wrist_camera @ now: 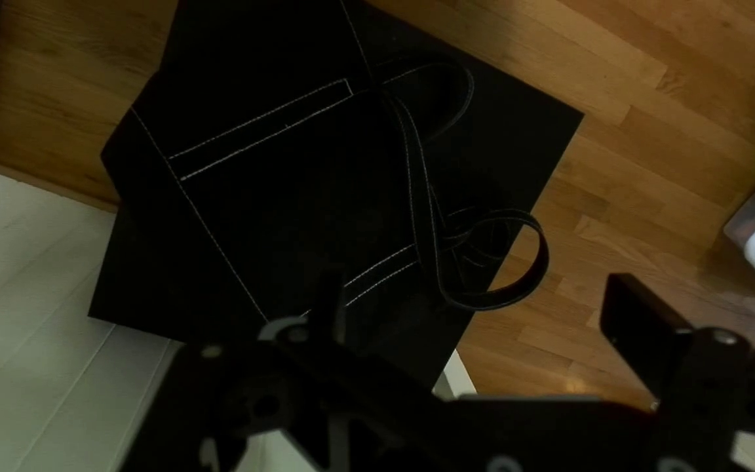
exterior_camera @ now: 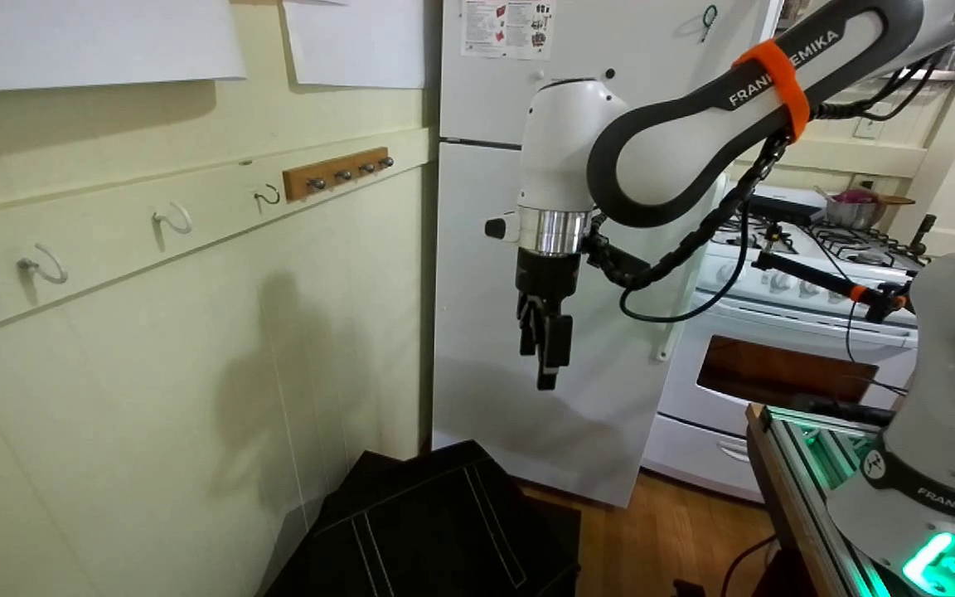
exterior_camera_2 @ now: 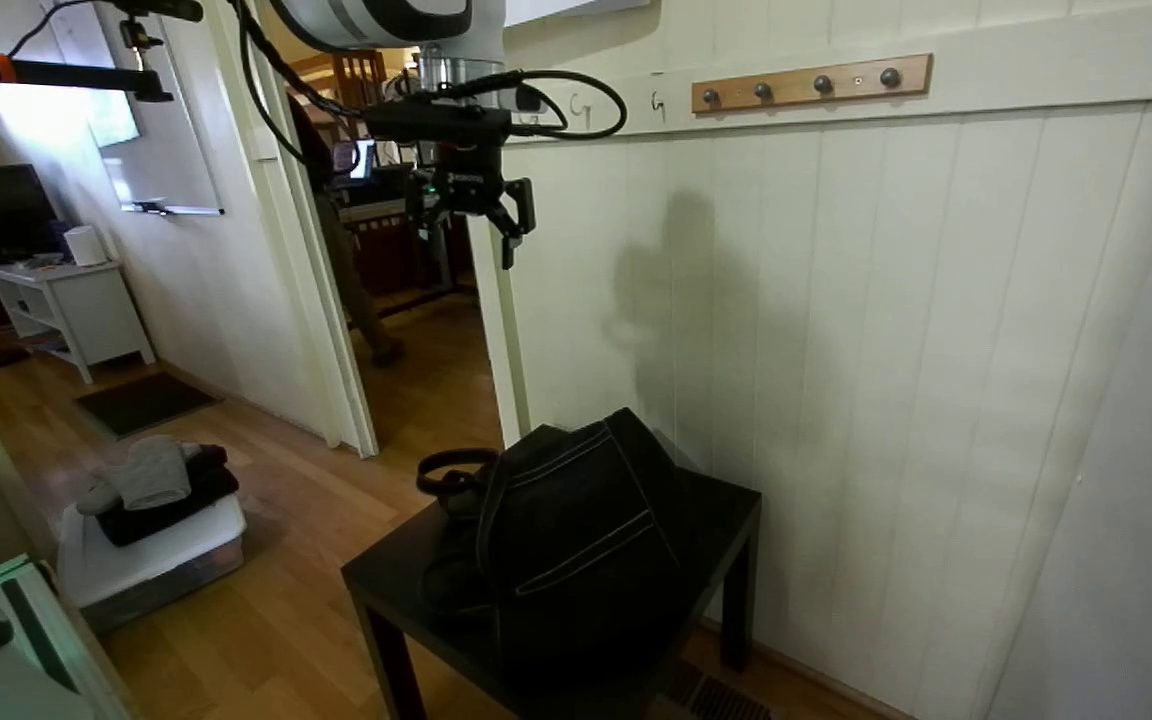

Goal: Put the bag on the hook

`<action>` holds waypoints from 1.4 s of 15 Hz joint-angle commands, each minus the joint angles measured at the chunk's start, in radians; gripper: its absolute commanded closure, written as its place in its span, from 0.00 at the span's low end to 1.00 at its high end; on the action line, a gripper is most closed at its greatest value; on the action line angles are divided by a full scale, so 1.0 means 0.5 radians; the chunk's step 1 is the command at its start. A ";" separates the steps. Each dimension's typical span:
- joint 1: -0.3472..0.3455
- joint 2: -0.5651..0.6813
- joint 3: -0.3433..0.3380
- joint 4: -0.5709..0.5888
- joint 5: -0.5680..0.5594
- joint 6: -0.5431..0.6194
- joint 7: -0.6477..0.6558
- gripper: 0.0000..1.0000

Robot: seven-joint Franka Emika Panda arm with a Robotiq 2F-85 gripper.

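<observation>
The black bag lies slumped on a low black table; it shows in both exterior views and in the wrist view. One strap handle loops past the table's edge; the strap loop also shows in an exterior view. The hook is on the cream wall rail, beside the wooden strip; it also shows in an exterior view. My gripper points down, in the air well above the bag. In the wrist view its fingers are wide apart with nothing between them.
The wooden strip carries several round knobs. Two similar hooks sit farther along the rail. A white fridge stands behind the arm, and a stove beside it. A plastic box is on the floor.
</observation>
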 commanded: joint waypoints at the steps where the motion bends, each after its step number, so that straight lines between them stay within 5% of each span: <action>1: -0.045 -0.001 0.045 0.007 -0.001 -0.006 0.001 0.00; 7: -0.056 0.308 0.117 0.100 0.248 0.125 -0.236 0.00; 21: -0.183 1.123 0.475 0.662 0.190 0.084 -0.392 0.00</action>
